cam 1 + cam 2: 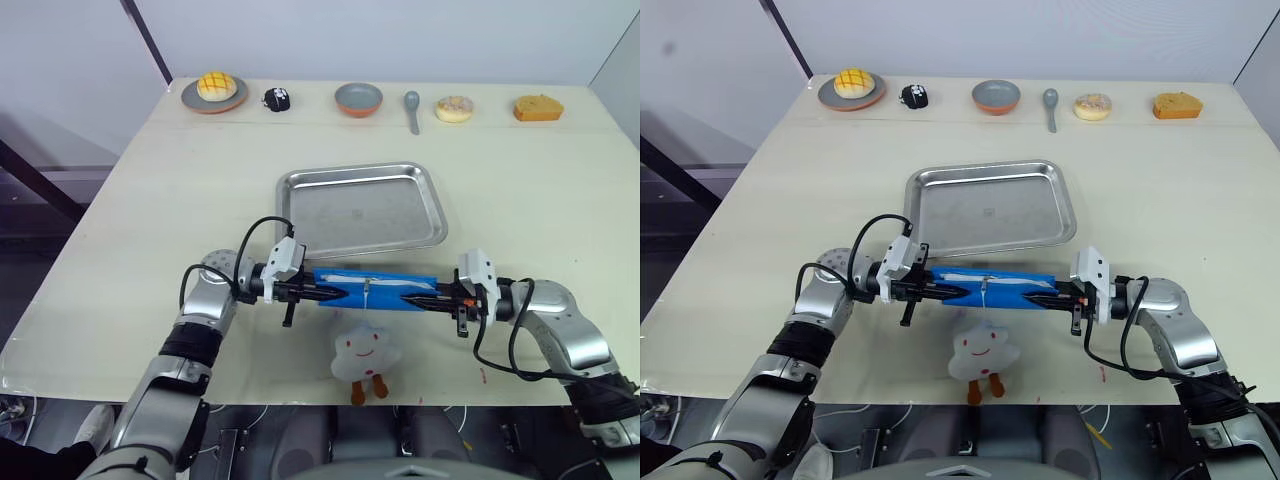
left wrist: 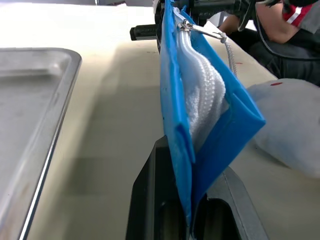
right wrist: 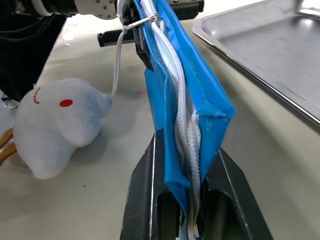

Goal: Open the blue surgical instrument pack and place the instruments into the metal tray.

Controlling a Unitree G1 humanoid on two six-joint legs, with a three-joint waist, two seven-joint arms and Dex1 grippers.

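A: Location of the blue surgical instrument pack (image 1: pixel 375 291)?

B: Suspended edge-up between both grippers, just in front of the metal tray (image 1: pixel 362 209).

A: Gripper status?

B: Left gripper (image 2: pixel 192 215) and right gripper (image 3: pixel 187 200) each pinch one end. Zipper appears partly open.

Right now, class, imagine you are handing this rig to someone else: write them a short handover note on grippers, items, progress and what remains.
Left gripper: shut on one end of the blue pack.
Right gripper: shut on the other end, pack held stretched between them, in front of the metal tray.
A white plush toy sits just below the pack.
Done: pack lifted; white lining shows at the zip.
Left: open it fully, move instruments into the tray, which holds none yet.
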